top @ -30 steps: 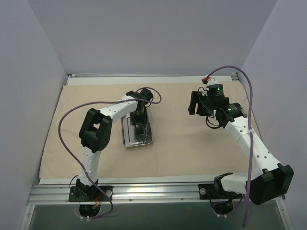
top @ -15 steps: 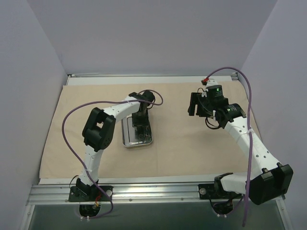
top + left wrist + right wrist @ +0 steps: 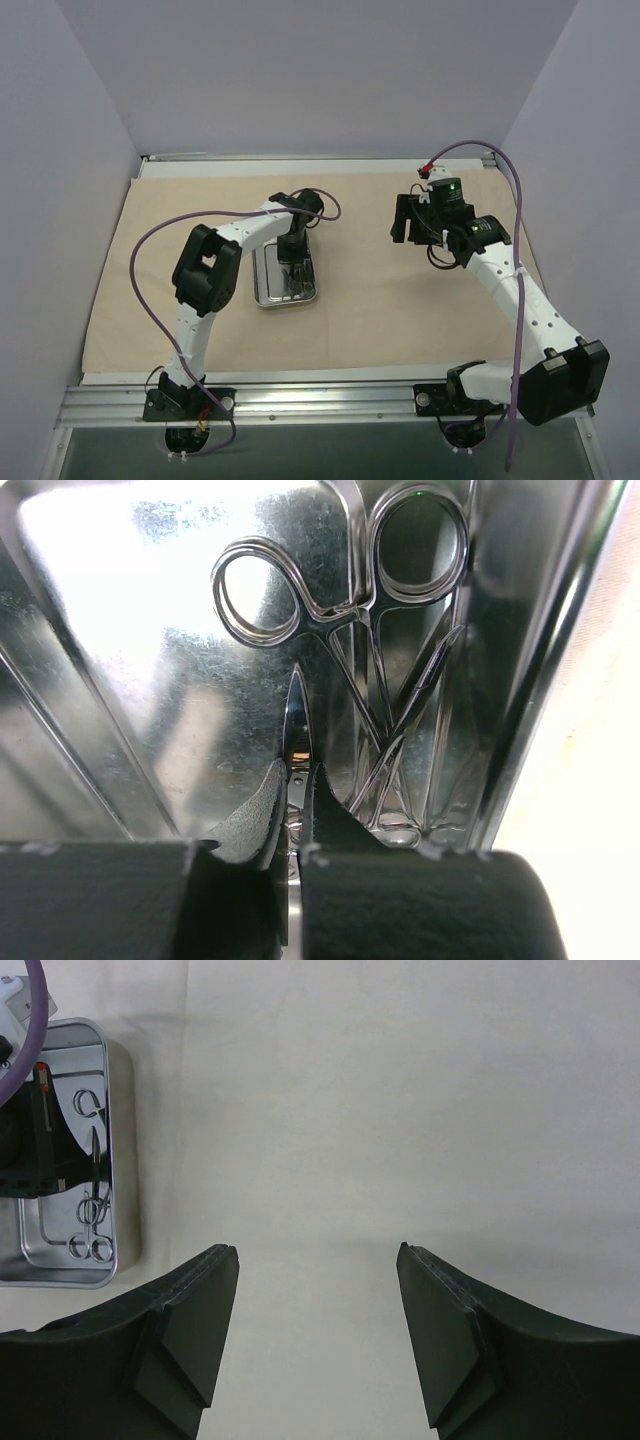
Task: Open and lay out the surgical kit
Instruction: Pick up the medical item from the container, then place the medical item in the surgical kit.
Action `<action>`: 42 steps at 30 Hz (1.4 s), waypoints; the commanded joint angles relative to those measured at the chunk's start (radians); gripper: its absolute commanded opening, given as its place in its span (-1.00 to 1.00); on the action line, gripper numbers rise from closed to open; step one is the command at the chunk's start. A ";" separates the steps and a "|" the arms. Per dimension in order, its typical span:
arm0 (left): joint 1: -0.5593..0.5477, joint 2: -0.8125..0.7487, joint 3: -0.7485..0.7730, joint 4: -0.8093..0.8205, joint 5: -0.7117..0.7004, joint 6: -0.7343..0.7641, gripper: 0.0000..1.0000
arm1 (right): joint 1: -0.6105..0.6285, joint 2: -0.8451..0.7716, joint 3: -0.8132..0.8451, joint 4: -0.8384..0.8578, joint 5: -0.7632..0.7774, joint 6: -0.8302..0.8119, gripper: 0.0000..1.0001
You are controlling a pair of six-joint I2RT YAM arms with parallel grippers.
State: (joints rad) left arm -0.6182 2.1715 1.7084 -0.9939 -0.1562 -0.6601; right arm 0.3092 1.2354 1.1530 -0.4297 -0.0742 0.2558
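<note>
Left wrist view: left pincer clenched on a thin instrument, its end hidden, right pincer released

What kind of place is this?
Probably a robot test cell, not an operating room: two arms bolted to a metal rail, plain enclosing walls, a steel tray of instruments on beige cloth.

Bright, even light casts soft shadows; the steel tray glares white in the left wrist view.

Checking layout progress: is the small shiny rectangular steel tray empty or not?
Not empty: ring-handled metal instruments lie in the tray; the left gripper pinches a thin instrument.
</note>
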 commanded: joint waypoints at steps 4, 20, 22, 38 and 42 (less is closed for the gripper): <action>0.070 -0.093 0.028 -0.054 -0.060 0.080 -0.95 | 0.013 0.038 0.037 0.026 -0.038 -0.024 0.29; 0.153 -0.274 0.105 0.003 0.168 0.184 -0.95 | 0.034 0.239 0.198 0.091 -0.301 -0.038 0.13; 0.166 -0.298 0.093 0.069 0.303 0.221 -0.95 | 0.033 0.252 0.212 0.150 -0.411 -0.017 0.13; 0.248 -0.558 -0.130 0.598 0.984 0.119 -0.95 | 0.054 0.276 0.206 0.419 -1.064 0.114 -0.02; 0.247 -0.581 -0.158 0.687 1.063 0.053 -0.95 | 0.057 0.265 0.185 0.460 -1.062 0.146 -0.11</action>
State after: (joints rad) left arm -0.3717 1.6394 1.5623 -0.4767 0.7723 -0.5415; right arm 0.3603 1.5410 1.3552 -0.0544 -1.0779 0.3603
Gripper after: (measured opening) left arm 0.056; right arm 0.441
